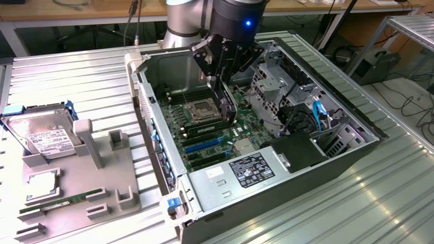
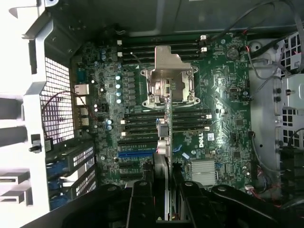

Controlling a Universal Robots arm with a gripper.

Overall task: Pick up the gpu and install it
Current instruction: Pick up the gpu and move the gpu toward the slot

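Pincer (image 2: 163, 184) clenched on gpu (image 1: 226, 105), card edge-on above motherboard (image 2: 228, 118); Dell logo (image 2: 207, 138) readable on board

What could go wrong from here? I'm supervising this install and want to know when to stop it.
1. The gripper pinches the thin dark gpu card along one edge only, so it might tilt in the grip.
2. The card hangs over the black memory slots beside the silver CPU socket, not over the blue expansion slot; lowering here could strike those parts.
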